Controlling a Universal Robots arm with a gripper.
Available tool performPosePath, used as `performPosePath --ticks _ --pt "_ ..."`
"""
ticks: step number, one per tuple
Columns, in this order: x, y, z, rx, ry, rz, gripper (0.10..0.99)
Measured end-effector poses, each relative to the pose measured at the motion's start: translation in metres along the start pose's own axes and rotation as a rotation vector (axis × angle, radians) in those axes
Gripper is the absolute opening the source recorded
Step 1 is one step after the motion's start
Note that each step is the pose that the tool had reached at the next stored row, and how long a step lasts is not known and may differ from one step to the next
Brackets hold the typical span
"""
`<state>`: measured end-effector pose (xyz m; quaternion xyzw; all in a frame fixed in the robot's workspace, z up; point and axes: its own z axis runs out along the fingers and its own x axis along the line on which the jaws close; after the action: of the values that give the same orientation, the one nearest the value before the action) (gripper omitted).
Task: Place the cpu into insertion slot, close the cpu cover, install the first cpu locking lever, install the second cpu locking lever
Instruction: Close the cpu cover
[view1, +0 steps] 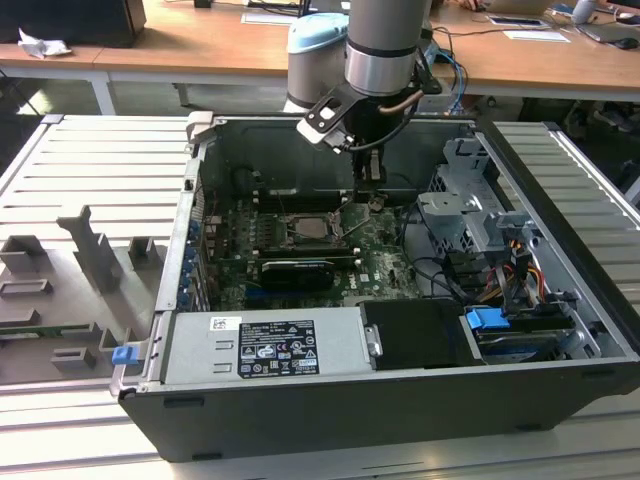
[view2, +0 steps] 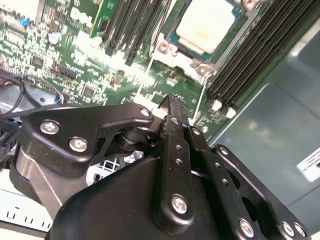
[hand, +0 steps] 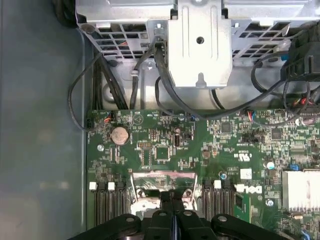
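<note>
cpu (view2: 204, 27) nr hand (view2: 172, 101), not touching

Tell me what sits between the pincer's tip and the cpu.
In the second wrist view, a strip of green motherboard and the socket's silvery metal edge separate the pincer from the cpu.

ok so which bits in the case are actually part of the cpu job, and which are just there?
Job:
- cpu, seated in the insertion slot
- cpu cover, lying around it
- gripper, shut, close beside the slot

Just there:
- memory slots
- power supply
- drive cage
- cables
- coin battery
- grey fixtures outside the case
</note>
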<state>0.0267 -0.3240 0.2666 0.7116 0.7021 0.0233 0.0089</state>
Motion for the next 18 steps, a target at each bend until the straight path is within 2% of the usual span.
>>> performPosePath --ticks 1,3,4,7,10,13,16,17,18 --pt "0.0008 0.0061 0.0032 0.003 0.0001 -0.003 0.106" --pt "0.0025 0.0094 0.0069 0.003 0.0007 -0.020 0.106" --pt "0.0031 0.0115 0.0072 0.003 0.0010 -0.024 0.106" --pt "0.0066 0.0243 0.0080 0.004 0.0009 -0.024 0.106" --pt "0.0083 0.0313 0.0089 0.005 -0.0011 -0.025 0.106" --pt "0.0089 0.0354 0.0128 0.007 -0.0038 -0.025 0.106" --pt "0.0095 0.0366 0.0187 0.015 -0.0045 -0.025 0.106" --pt "0.0095 0.0366 0.0195 0.021 -0.0048 -0.025 0.106" --pt "0.0095 0.0365 0.0195 0.022 -0.0049 -0.025 0.106"
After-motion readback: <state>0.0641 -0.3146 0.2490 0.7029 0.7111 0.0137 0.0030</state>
